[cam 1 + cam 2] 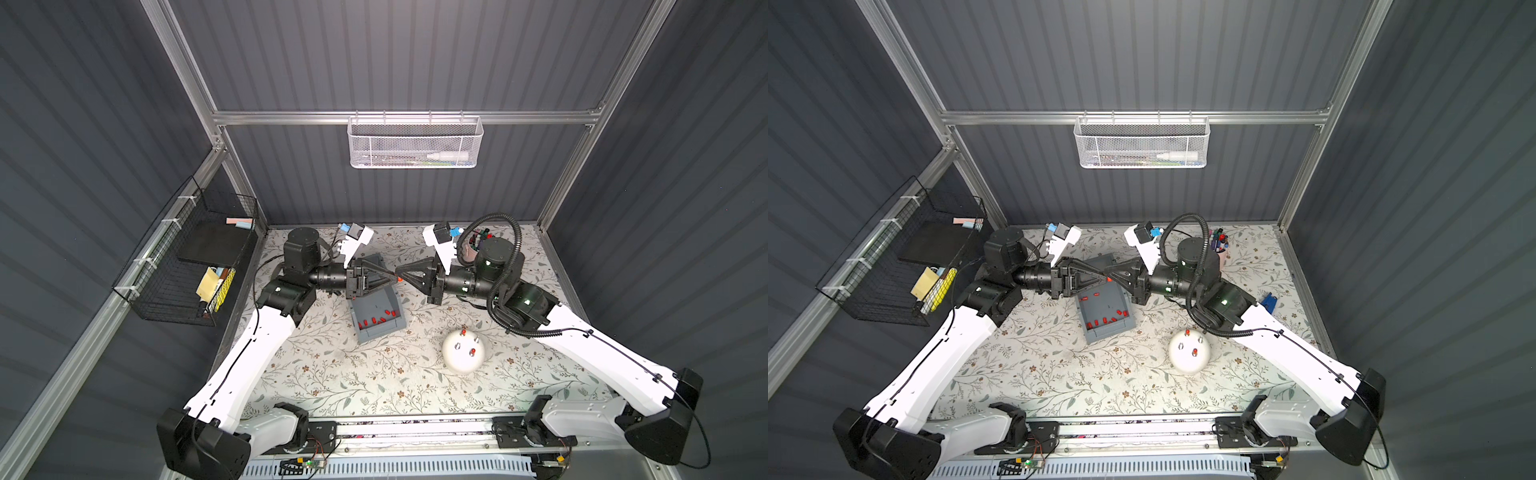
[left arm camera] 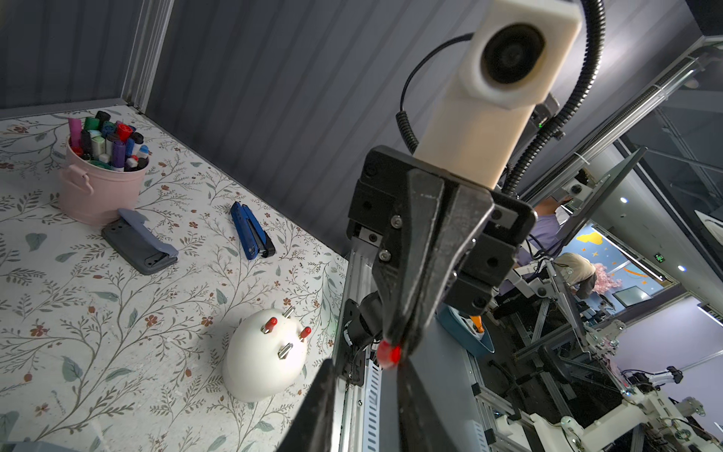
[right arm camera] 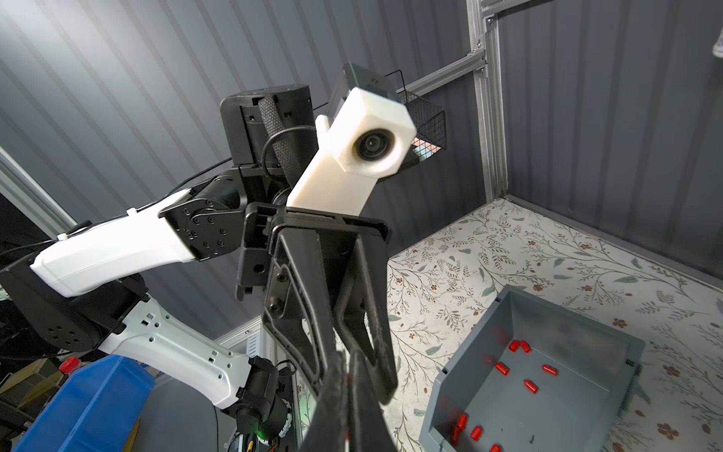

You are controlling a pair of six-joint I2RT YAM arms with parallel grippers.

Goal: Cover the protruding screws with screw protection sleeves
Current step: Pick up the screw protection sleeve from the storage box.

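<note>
Dark grey ribbed walls point(image 1: 395, 54), silver aluminium frame point(image 1: 291, 117). Got a white mesh basket point(image 1: 415, 143) on the back rail, black wire basket point(image 1: 183, 266) on the side wall, leafy floral cover on the tabletop point(image 1: 374, 374).

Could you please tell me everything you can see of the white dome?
The dome is smooth, glossy white and egg-shaped, plastic by its look. Two of its four short studs are bare silvery metal; two wear red sleeves. It rests on the floral tablecloth; nothing else touches it.
</note>
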